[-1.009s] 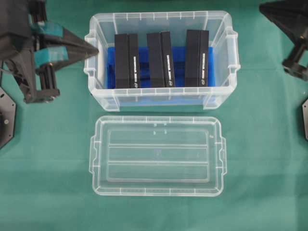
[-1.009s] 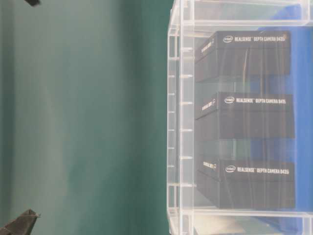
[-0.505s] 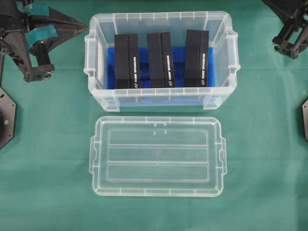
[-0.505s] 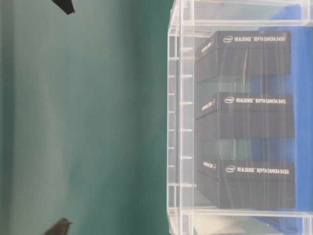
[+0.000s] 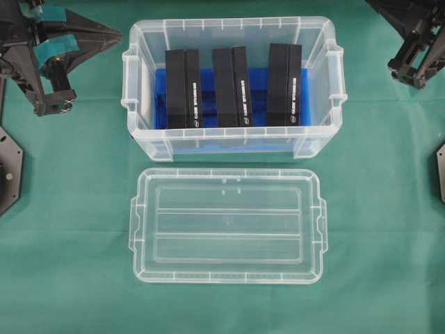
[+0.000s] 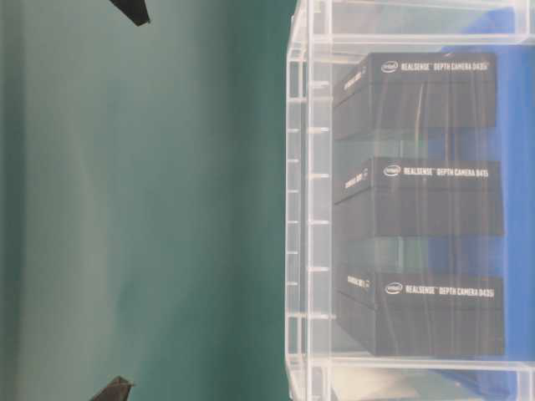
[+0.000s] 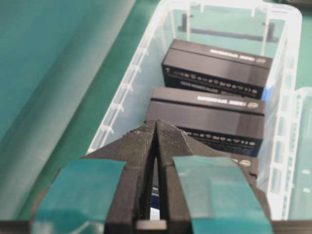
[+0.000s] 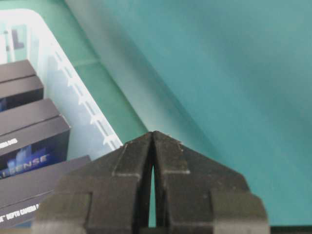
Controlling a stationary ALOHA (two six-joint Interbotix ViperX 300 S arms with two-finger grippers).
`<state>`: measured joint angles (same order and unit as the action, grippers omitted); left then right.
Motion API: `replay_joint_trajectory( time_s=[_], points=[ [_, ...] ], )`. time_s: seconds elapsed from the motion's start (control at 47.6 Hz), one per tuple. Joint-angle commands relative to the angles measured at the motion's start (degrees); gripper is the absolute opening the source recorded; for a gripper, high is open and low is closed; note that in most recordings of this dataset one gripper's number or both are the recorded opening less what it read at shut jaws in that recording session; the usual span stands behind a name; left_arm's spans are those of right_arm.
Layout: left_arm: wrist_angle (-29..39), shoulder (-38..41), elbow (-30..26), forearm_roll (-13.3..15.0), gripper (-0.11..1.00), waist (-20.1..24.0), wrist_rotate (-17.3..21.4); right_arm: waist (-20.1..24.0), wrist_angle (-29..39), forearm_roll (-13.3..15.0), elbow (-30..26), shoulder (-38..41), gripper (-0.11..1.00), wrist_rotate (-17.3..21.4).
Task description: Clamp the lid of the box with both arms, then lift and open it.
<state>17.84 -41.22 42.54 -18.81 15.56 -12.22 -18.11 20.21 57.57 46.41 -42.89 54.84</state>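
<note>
Overhead exterior view: the box (image 5: pixel 233 87) is shown open on the green tabletop (image 5: pixel 69 243), three black blocks (image 5: pixel 233 87) and a blue insert (image 5: pixel 257 73) being seen inside it. The lid (image 5: pixel 227 225) is laid flat just in front of the box, apart from it. Compared with a second ago, the left gripper (image 7: pixel 156 127) and right gripper (image 8: pixel 153 136) have been drawn back from the box's ends toward the far corners; both are seen clenched, tips together, nothing being held. The lid has not been moved over that interval. The opening is therefore judged complete, with only retreat remaining.
</note>
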Motion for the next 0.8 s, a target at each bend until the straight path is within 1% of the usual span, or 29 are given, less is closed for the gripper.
replay_joint_trajectory(
  time_s=[0.0, 0.147, 0.294, 0.357, 0.421, 0.568, 0.694, 0.778],
  points=[
    [-0.53, -0.18, -0.70, -0.26, 0.01, 0.18, -0.18, -0.18, -0.53, 0.09, -0.62, -0.09, 0.00, 0.09],
    [-0.53, -0.18, -0.70, 0.44, 0.01, -0.26, -0.53, -0.18, -1.93, -0.53, -0.53, -0.09, 0.00, 0.35],
    [-0.53, -0.18, -0.62, 0.62, 0.01, -3.43, -0.79, 0.79, -3.08, -2.29, -0.09, 0.00, 0.00, 0.26],
    [-0.44, -0.18, -0.62, 0.62, 0.01, -5.01, -0.88, 1.58, -3.16, -2.55, 0.26, -0.09, 0.00, 0.26],
    [-0.26, -0.09, -0.62, 0.62, 0.01, -6.50, -1.41, 2.81, -3.25, -2.72, 0.44, -0.09, 0.00, 0.26],
    [-0.09, -0.09, -0.26, 0.62, 0.01, -9.40, -2.99, 7.38, -2.90, -2.90, 0.88, -0.18, 0.00, 0.35],
    [-0.09, 0.00, 0.00, 0.62, 0.01, -11.34, -3.16, 11.34, -1.67, -3.16, 1.14, -0.35, 0.00, 0.44],
    [-0.09, 0.18, 0.00, 0.62, 0.01, -12.13, -3.16, 12.92, -0.26, -3.25, 1.05, -0.35, 0.00, 0.53]
  ],
)
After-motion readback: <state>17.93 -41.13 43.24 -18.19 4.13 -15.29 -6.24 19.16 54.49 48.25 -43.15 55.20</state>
